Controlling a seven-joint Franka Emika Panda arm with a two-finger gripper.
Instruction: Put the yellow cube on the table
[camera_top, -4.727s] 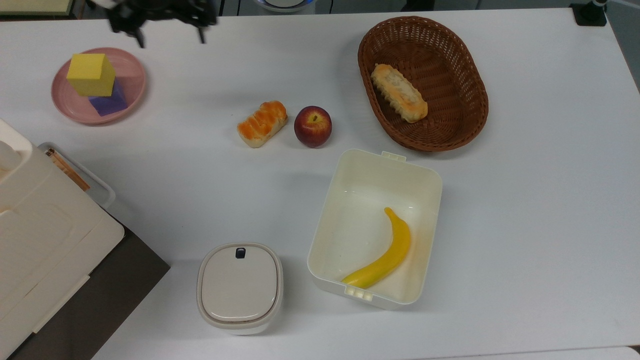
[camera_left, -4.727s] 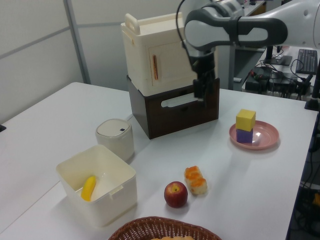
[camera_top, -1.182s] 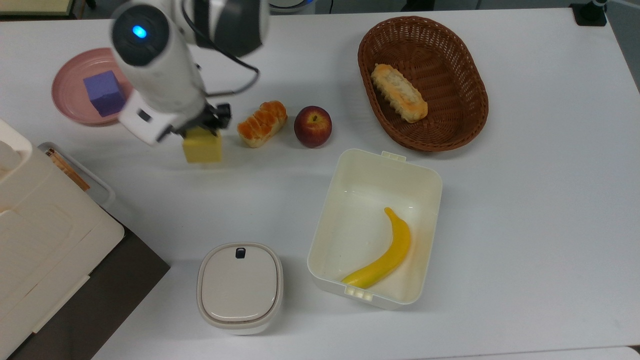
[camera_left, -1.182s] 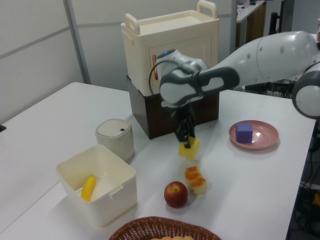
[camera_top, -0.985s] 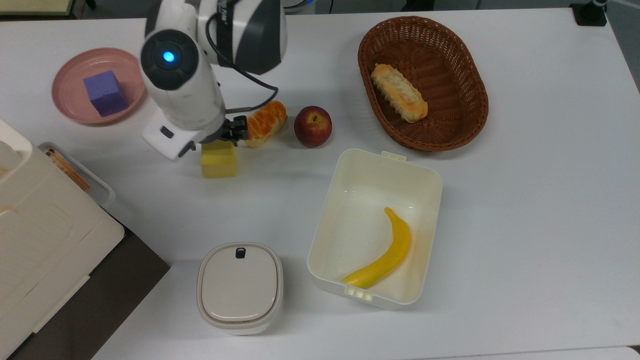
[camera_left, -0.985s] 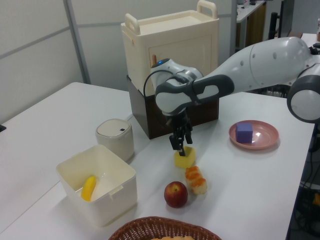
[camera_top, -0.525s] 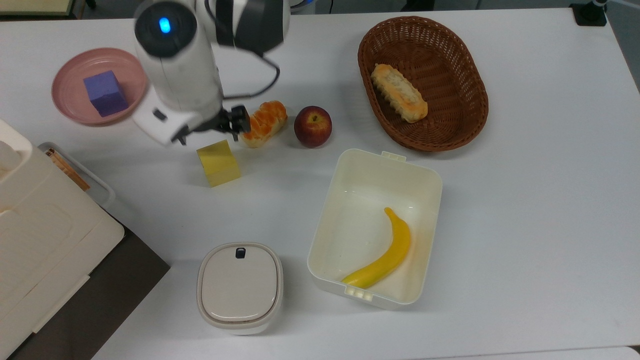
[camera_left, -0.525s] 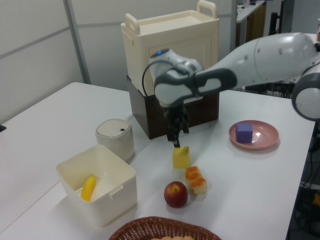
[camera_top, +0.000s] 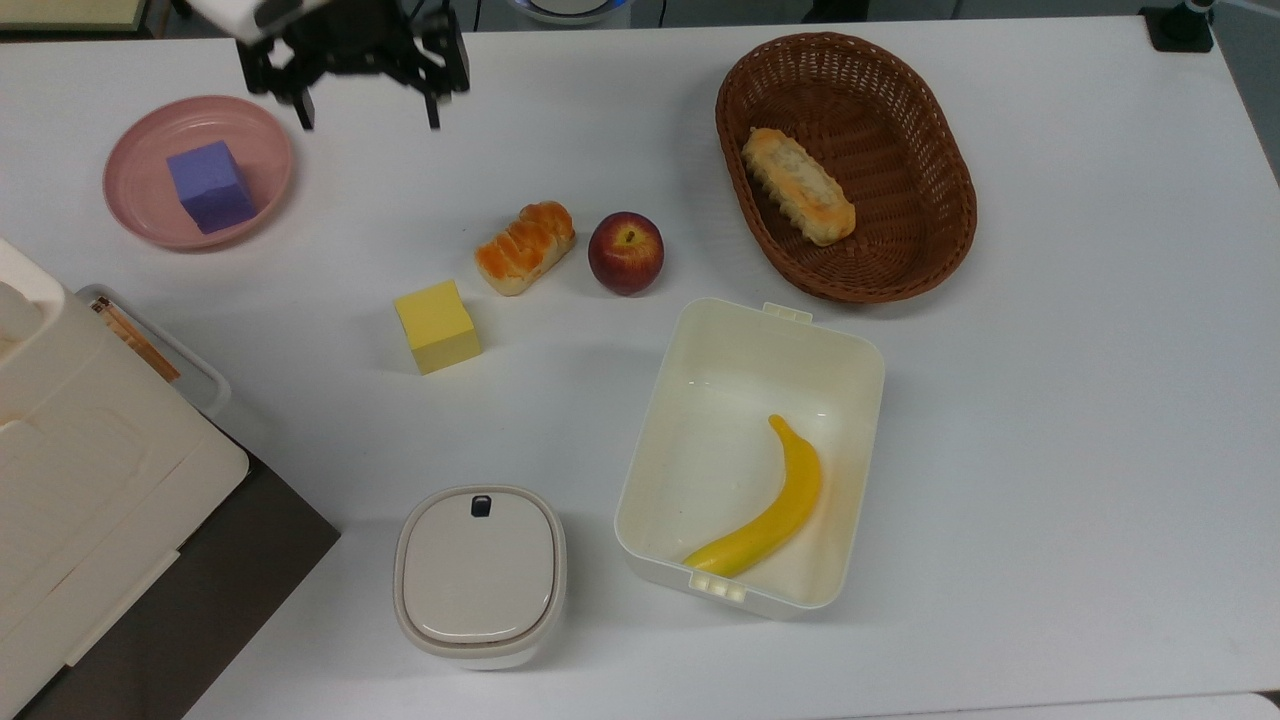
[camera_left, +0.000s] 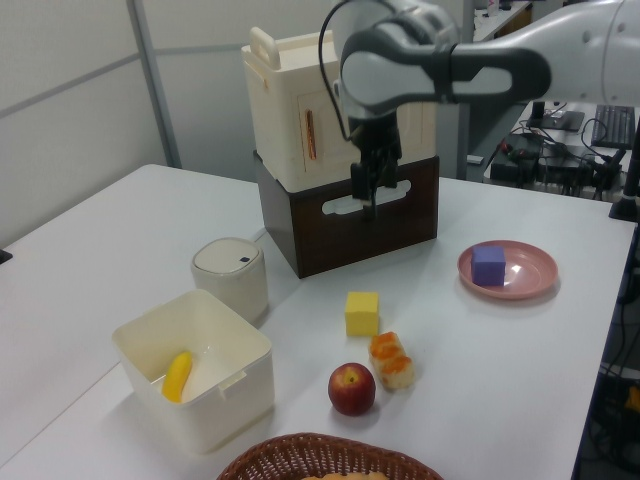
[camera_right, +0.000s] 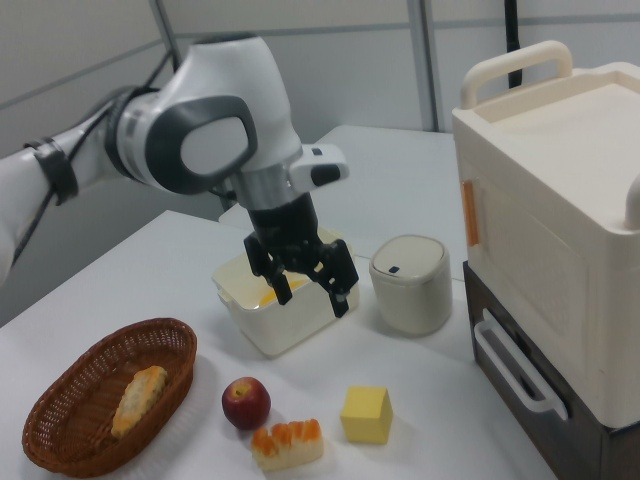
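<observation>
Though free on the table (camera_top: 900, 420), yellow cube (camera_top: 436, 325) well below empty jaws (spread wide).

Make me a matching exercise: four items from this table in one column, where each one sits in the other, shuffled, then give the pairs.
Items:
1. yellow cube
2. purple cube
3. banana
4. long bread roll

Places:
A. in the wicker basket
B. directly on the white table
C. on the pink plate
D. in the open cream box

Pairs: 1-B, 2-C, 3-D, 4-A
</observation>
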